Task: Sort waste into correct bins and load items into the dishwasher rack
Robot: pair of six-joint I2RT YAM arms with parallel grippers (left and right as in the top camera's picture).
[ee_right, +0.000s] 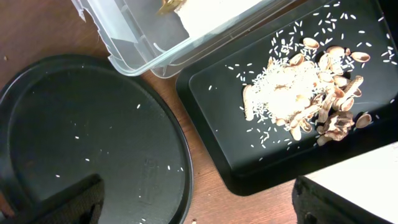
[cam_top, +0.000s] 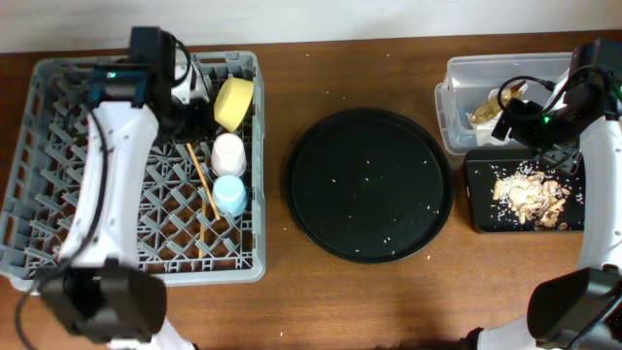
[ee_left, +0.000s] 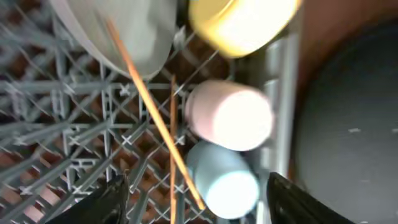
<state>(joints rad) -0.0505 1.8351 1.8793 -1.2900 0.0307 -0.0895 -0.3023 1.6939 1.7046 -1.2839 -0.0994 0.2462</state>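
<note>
Chopsticks (ee_left: 152,118) lie nearest, on the dishwasher rack (ee_left: 62,130) lattice directly under our left end effector (ee_left: 196,190), which is spread wide and empty. Their long axis runs front to back along the rack, with the pink cup (ee_left: 230,115) and light-blue cup (ee_left: 224,180) just beside them. Our right end effector (ee_right: 196,193), likewise released and empty, hangs by the black tray (ee_right: 224,143), with the food scraps (ee_right: 311,106) ahead of it. We judge the sorting nearly finished.

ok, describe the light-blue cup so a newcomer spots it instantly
Find the large grey plastic lattice rack at the overhead view's left. Along its right edge three small items line up: a yellow bowl, a pale pink cup, then the small light-blue cup. It is the only blue one, lowest in the row.
</note>
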